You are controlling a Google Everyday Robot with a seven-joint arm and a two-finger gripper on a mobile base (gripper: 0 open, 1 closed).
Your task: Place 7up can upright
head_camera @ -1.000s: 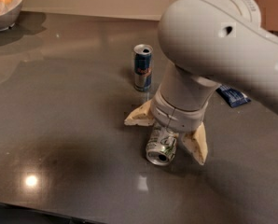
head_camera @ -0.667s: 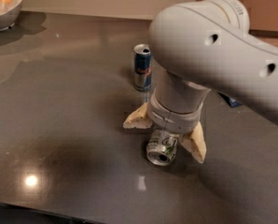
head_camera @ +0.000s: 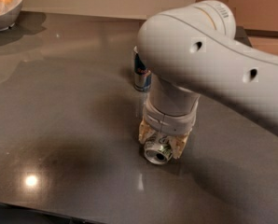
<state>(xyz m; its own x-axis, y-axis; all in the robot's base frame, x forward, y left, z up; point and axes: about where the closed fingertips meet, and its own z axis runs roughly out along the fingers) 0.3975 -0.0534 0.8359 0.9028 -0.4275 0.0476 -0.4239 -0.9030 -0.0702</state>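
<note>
One hand [head_camera: 161,144] is closing on the 7up can [head_camera: 157,156], lying sideways on the dark surface [head_camera: 69,125], not yet stood upright

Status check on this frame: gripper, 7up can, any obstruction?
Gripper low over the table, closing on the 7up can. Can on its side, not yet upright. Blue can stands close behind the gripper.

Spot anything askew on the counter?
Only the 7up can: it lies on its side, one end facing the camera, between the fingers of the closing gripper low over the counter. The blue can behind it stands upright. No spill or damage is visible.
</note>
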